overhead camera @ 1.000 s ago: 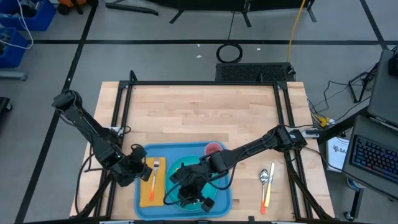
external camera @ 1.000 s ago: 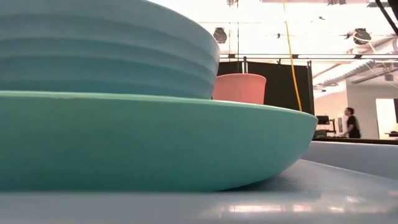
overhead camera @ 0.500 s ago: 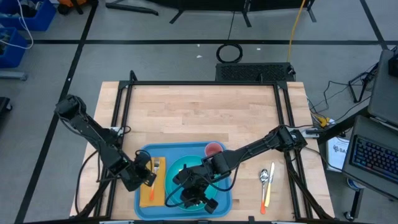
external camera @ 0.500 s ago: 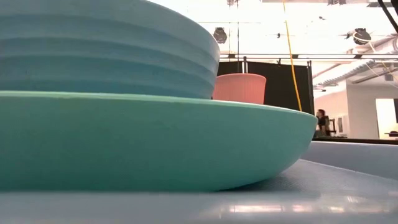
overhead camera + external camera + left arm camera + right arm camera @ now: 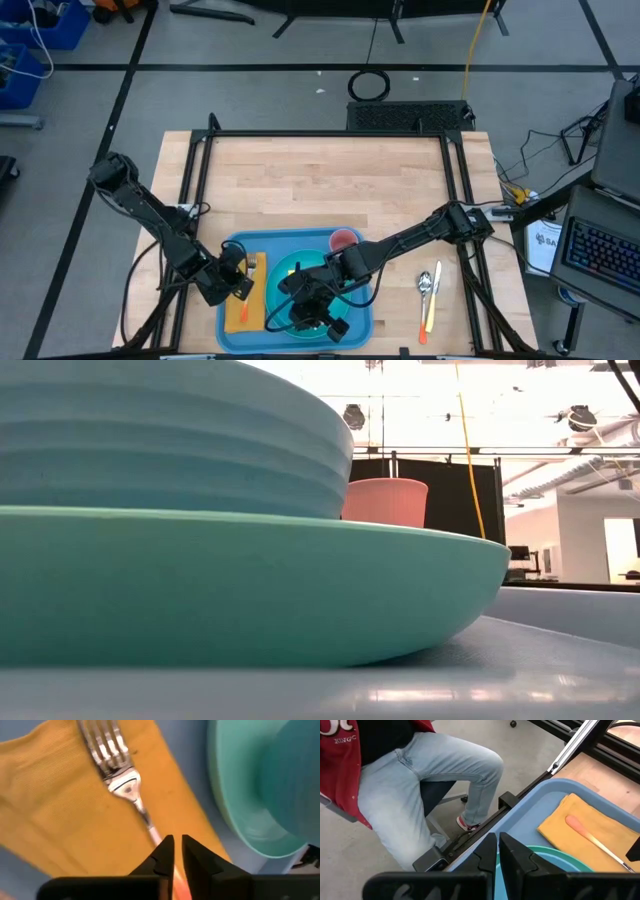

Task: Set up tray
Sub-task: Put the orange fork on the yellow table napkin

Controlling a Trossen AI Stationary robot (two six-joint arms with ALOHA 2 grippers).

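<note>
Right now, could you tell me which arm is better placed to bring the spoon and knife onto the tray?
The right arm, probably. The spoon and knife lie on the table right of the tray, on that arm's side. The left gripper sits over the fork on the napkin, across the tray.

Glossy blue plastic tray (image 5: 350, 318), ribbed cloth napkin (image 5: 55, 805), shiny metal fork (image 5: 117, 767), pale wooden table (image 5: 320, 185), matt teal plate (image 5: 250, 590).

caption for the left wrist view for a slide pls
Left gripper poised over the orange-handled fork lying on the yellow-orange napkin, teal plate alongside on the blue tray.
</note>
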